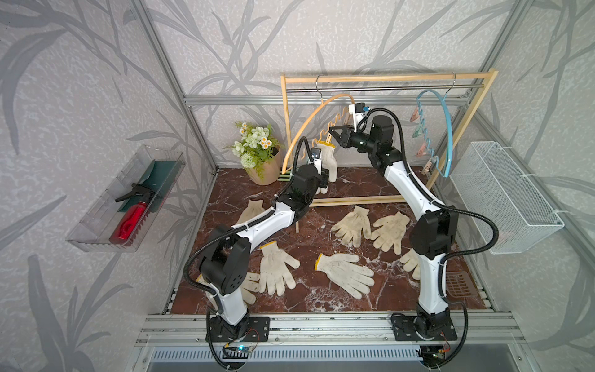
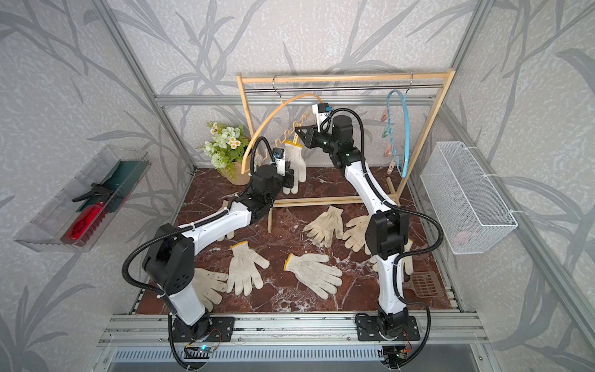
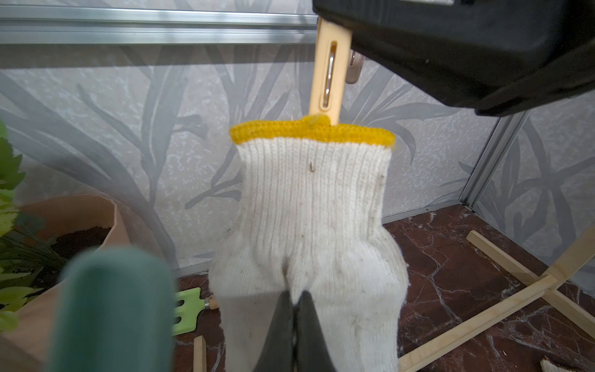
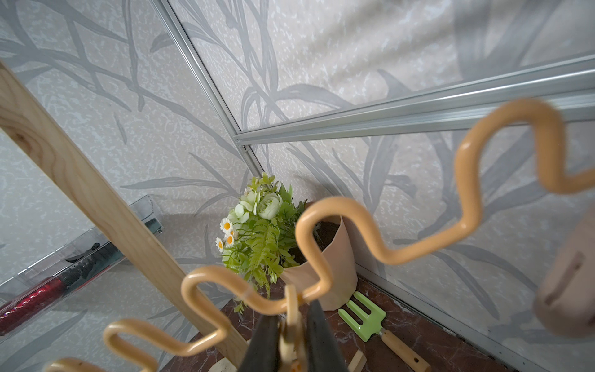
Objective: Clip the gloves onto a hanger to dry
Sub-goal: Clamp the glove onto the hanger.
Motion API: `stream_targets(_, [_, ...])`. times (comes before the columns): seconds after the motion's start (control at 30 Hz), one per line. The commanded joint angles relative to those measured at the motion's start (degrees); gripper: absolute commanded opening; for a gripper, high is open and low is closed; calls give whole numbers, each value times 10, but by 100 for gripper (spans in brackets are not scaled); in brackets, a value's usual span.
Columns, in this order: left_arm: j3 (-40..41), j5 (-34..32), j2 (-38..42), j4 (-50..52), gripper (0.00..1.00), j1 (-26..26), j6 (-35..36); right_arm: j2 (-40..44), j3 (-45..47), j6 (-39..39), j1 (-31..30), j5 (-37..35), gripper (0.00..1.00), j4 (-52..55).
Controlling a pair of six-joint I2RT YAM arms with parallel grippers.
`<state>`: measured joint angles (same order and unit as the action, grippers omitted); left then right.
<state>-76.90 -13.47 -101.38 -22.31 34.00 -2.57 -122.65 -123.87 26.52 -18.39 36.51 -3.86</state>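
Observation:
One off-white glove with a yellow cuff hangs from a pale orange clip on the orange hanger. My left gripper is shut on this glove, pinching a fold of its palm. My right gripper is raised at the hanger's wavy bar and shut on the clip, one jaw on each side. In both top views the hanging glove shows between the two grippers. Several more gloves lie flat on the marble floor.
A wooden rack also carries a blue hanger with pegs. A flower pot and a green garden fork stand at the back left. A wire basket hangs on the right wall and a clear tray on the left wall.

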Motion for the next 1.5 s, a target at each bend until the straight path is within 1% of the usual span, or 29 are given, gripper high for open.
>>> stream_targets(0.0, [-30,3,10,-15,0,-3,4,20,4,5,3,11,16,-25])
stream_targets(0.27, [-44,3,17,-25,0,-2,1,21,6,5,3,11,16,-25])
stream_targets(0.37, [-56,7,14,-8,0,-2,2,21,7,5,3,11,16,-25])
stream_targets(0.6, [-45,4,14,-7,0,-2,-1,25,11,4,4,9,18,-26])
stream_targets(0.63, [-43,4,14,-7,0,-2,0,26,13,3,3,8,20,-27])
stream_targets(0.67, [-41,3,14,-7,0,-3,0,27,13,2,3,7,26,-27])
stream_targets(0.7, [-40,2,14,-6,0,-2,1,28,13,2,4,7,30,-27])
stream_targets(0.8, [-35,2,13,-7,0,-2,2,29,14,3,4,6,31,-28])
stream_targets(0.83, [-34,2,14,-6,0,-3,2,29,14,4,4,6,35,-29])
stream_targets(0.9, [-33,3,14,-4,0,-2,2,31,15,4,4,5,47,-29])
stream_targets(0.93, [-32,4,14,-4,0,-3,2,31,15,5,4,5,50,-30])
stream_targets(1.07, [-30,5,17,1,0,-2,0,31,15,6,4,7,55,-33])
stream_targets(1.23, [-24,15,24,7,1,-2,-4,21,9,18,3,11,55,-37])
stream_targets(1.37, [-20,25,31,17,18,-2,-8,18,10,19,0,13,55,-41])
stream_targets(1.4, [-18,27,34,19,21,-2,-10,18,10,19,-2,13,55,-41])
stream_targets(1.47, [-13,28,41,22,21,-2,-13,16,8,19,-2,13,55,-41])
